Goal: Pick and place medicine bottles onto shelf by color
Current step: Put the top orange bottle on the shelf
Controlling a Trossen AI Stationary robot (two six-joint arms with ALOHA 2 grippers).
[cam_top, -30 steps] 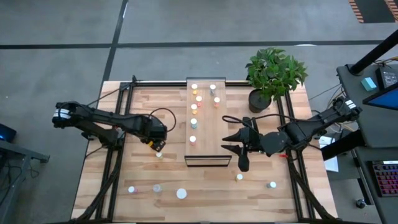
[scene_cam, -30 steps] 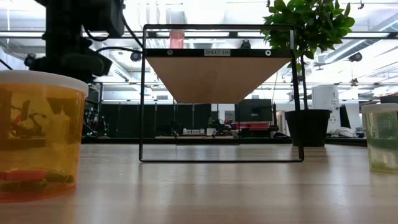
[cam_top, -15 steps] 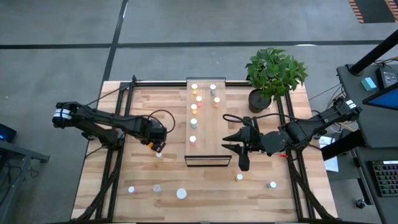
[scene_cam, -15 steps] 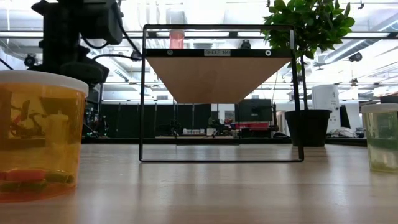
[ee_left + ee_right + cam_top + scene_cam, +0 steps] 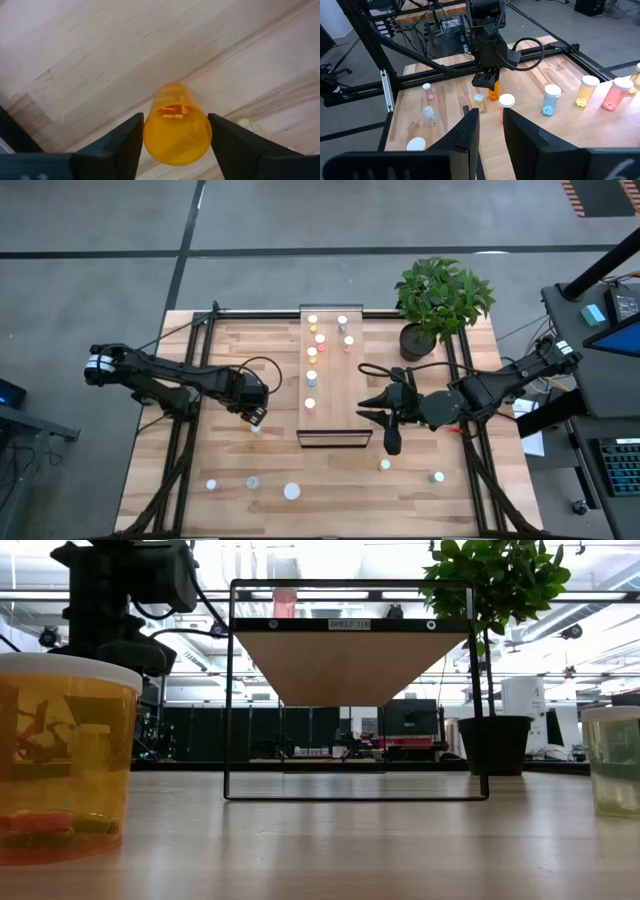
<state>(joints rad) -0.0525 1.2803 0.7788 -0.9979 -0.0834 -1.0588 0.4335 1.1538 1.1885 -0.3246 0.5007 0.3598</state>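
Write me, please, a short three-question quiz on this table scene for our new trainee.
1. True or false: the shelf already holds bottles.
2. The left claw is at a bottle of which colour? A orange, B blue, C white.
3. What stands on the table beside the shelf's far end, on the right arm's side?
Key: 1 true; 2 A, the orange bottle; 3 the potted plant.

We count seven medicine bottles (image 5: 311, 377) standing on the shelf (image 5: 350, 395), and seven more on the table (image 5: 450, 500): two under the left arm, three along the near left edge and two near right. One potted plant (image 5: 440, 298) and two arms.
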